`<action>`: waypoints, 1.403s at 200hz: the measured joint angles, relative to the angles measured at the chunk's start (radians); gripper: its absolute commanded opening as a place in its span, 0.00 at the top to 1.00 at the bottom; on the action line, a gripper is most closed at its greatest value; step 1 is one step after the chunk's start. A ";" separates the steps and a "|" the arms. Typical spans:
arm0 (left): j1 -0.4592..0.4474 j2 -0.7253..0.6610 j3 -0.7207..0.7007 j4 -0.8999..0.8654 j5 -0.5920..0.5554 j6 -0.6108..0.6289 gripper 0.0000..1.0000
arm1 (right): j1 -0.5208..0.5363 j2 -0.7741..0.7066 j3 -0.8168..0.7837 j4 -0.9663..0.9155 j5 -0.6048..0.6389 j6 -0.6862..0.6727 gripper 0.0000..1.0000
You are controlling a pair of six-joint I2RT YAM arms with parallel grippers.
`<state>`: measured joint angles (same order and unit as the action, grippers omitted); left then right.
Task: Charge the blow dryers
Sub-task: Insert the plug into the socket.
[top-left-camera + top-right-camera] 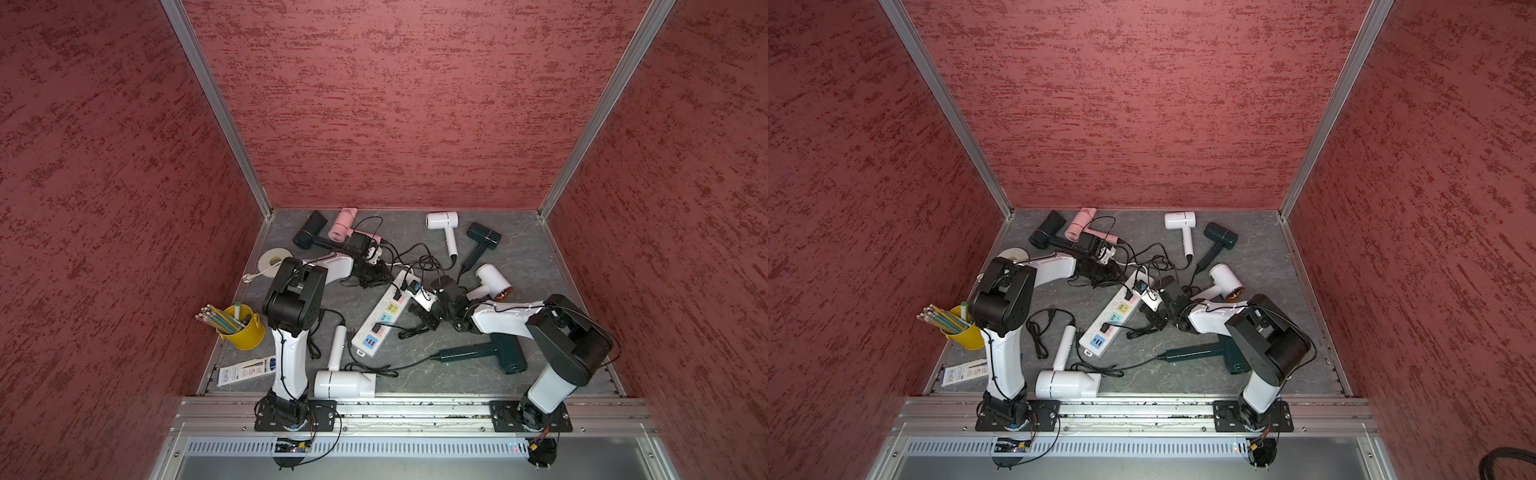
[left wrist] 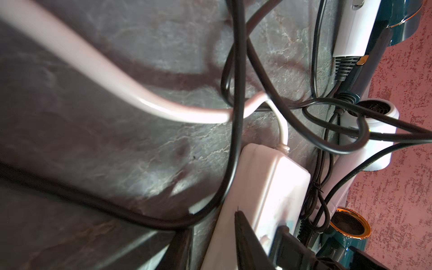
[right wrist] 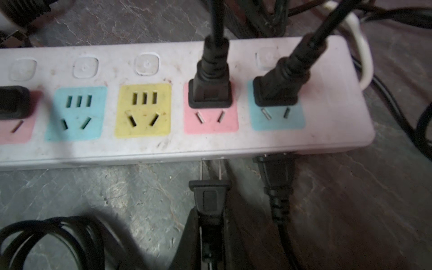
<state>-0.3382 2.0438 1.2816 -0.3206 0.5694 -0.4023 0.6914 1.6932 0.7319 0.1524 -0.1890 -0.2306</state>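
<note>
While the right gripper (image 3: 210,233) clamps a plug (image 3: 208,196) beside the power strip (image 3: 163,145), it wants pushing straight into the socket in the strip's long side, left gripper (image 1: 376,276) unreadable.

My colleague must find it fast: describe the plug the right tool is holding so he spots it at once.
Start at the long white power strip in the middle of the table. Near its corded end, two black plugs point at its long side, one of them already plugged in. The held plug, pinched by the right tool, shows both bare metal prongs; the neighbouring plug hides its prongs.
</note>
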 measured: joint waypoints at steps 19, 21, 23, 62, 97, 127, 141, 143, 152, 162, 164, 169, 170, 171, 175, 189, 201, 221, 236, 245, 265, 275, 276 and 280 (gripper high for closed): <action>0.000 0.000 0.000 0.000 0.000 0.000 0.68 | 0.000 0.000 -0.010 0.021 0.000 0.011 1.00; 0.000 0.000 0.000 0.000 0.000 0.000 0.68 | 0.000 0.000 -0.011 0.023 0.000 0.011 1.00; 0.000 0.000 0.000 0.000 0.000 0.000 0.68 | 0.000 0.000 -0.012 0.024 0.000 0.014 1.00; 0.001 0.000 0.000 0.002 0.001 0.000 0.68 | 0.000 -0.001 -0.019 0.040 0.003 0.019 1.00; 0.001 0.000 0.000 0.003 0.001 0.000 0.68 | 0.000 -0.006 -0.027 0.055 0.002 0.027 1.00; 0.001 0.000 0.000 0.003 0.001 0.000 0.69 | 0.000 -0.008 -0.028 0.058 0.002 0.033 1.00; 0.001 0.000 0.000 0.003 0.000 0.000 0.69 | 0.000 -0.012 -0.030 0.060 0.002 0.034 1.00; 0.001 0.000 0.000 0.003 0.000 0.000 0.69 | 0.000 -0.013 -0.031 0.060 0.002 0.035 1.00; 0.001 0.000 0.000 0.003 0.002 0.000 0.69 | 0.000 -0.021 -0.035 0.069 -0.001 0.037 1.00; 0.000 0.000 0.000 0.002 0.002 0.000 0.69 | 0.001 -0.030 -0.035 0.077 -0.002 0.041 1.00; 0.000 0.000 0.000 0.002 0.002 0.000 0.69 | 0.001 -0.031 -0.036 0.078 -0.002 0.041 1.00; 0.000 0.000 0.000 0.002 0.002 0.000 0.69 | 0.001 -0.035 -0.037 0.079 -0.002 0.042 1.00; 0.000 0.000 0.000 0.002 0.002 0.000 0.69 | 0.001 -0.035 -0.038 0.081 -0.002 0.042 1.00; 0.000 0.000 0.000 0.002 0.002 0.000 0.68 | 0.001 -0.036 -0.038 0.081 -0.002 0.043 1.00; 0.000 0.000 0.000 0.002 0.003 0.000 0.69 | 0.001 -0.039 -0.040 0.084 -0.002 0.044 1.00; -0.001 0.000 0.000 0.002 0.003 0.000 0.69 | 0.001 -0.042 -0.046 0.090 -0.003 0.045 1.00; -0.001 0.000 0.000 0.001 0.005 0.000 0.69 | 0.001 -0.042 -0.047 0.091 -0.003 0.047 1.00; -0.001 0.000 0.000 0.000 0.005 0.000 0.69 | 0.001 -0.042 -0.047 0.093 -0.005 0.050 1.00; -0.001 0.000 0.000 0.000 0.005 0.000 0.69 | 0.001 -0.040 -0.050 0.101 -0.007 0.052 1.00; -0.001 0.000 0.000 0.000 0.005 0.000 0.69 | 0.001 -0.036 -0.053 0.110 -0.009 0.055 1.00; -0.001 0.000 0.000 0.000 0.005 0.000 0.69 | 0.001 -0.011 -0.060 0.141 -0.012 0.060 1.00; -0.002 0.002 0.000 0.002 0.004 0.000 0.69 | 0.001 -0.002 -0.064 0.155 -0.014 0.062 1.00; -0.002 0.002 0.000 0.002 0.004 0.000 0.69 | 0.001 -0.002 -0.065 0.156 -0.014 0.062 1.00; -0.002 0.002 0.000 0.003 0.004 0.000 0.69 | 0.001 0.000 -0.067 0.163 -0.014 0.063 1.00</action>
<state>-0.3397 2.0460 1.2816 -0.3180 0.5735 -0.4019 0.6922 1.6936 0.6647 0.3153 -0.2028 -0.1677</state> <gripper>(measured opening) 0.312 0.094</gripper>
